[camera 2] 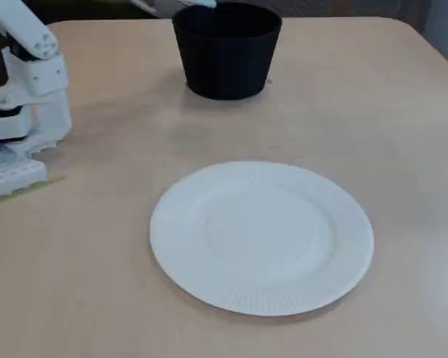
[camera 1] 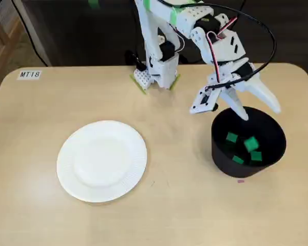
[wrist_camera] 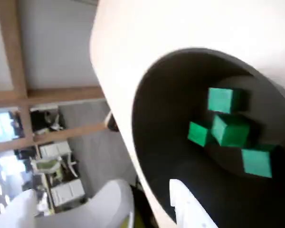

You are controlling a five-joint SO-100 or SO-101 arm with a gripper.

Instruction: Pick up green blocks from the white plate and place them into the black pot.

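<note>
A round white paper plate (camera 1: 101, 160) lies nearest on the pale wooden table (camera 1: 195, 215), with nothing on it in both fixed views. Beyond it, to the right in a fixed view, stands a black pot (camera 1: 246, 171). Four small green blocks (camera 1: 251, 144) lie loose on its floor, and the wrist view shows two of them touching. From the lower fixed view the pot's wall hides the blocks, and the gripper is cut off by the top edge. A tiny pink speck (camera 1: 240, 180) in front of the pot is too small to identify. The white arm rises from its base (camera 1: 156, 74) at the table's far edge and bends forward and down. Its gripper (camera 1: 261, 113) hangs over the pot's rim, with its fingers spread apart and holding nothing.
</note>
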